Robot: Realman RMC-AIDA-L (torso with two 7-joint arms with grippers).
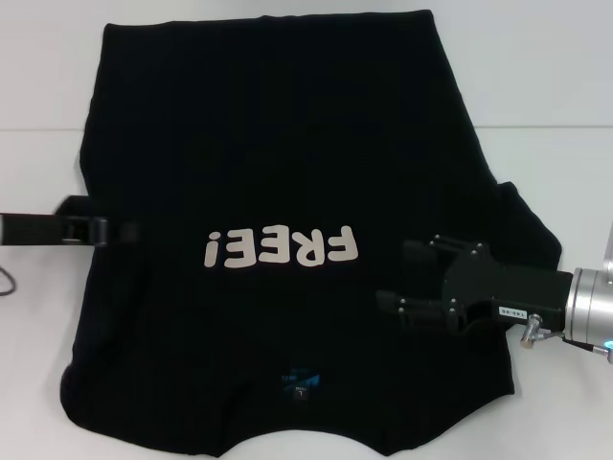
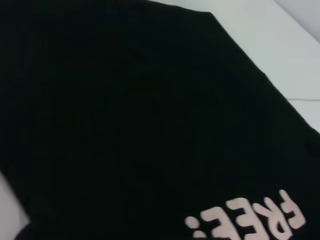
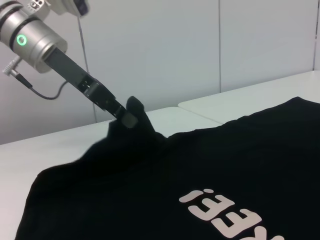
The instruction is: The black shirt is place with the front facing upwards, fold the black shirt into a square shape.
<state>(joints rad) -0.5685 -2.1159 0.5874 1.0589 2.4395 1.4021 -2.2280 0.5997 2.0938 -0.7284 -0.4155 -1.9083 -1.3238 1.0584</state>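
Note:
The black shirt (image 1: 287, 144) lies spread front-up on the white table (image 1: 38, 364). Its off-white "FREE!" lettering (image 1: 283, 249) reads upside down in the head view, and the blue neck label (image 1: 302, 383) is toward me. My left gripper (image 1: 115, 231) is at the shirt's left edge, shut on a pinch of fabric. The right wrist view shows that left gripper (image 3: 131, 116) with cloth peaked up to its tip. My right gripper (image 1: 407, 276) hovers open over the shirt's right side, beside the lettering, with the right sleeve (image 1: 527, 230) behind it. The left wrist view shows mostly black shirt (image 2: 125, 125) and lettering (image 2: 250, 220).
Bare white table surrounds the shirt on the left and at the far right (image 1: 556, 86). A thin dark cable (image 1: 6, 282) lies at the left edge. A seam (image 1: 38, 129) crosses the tabletop. A pale wall (image 3: 200, 45) stands beyond the table.

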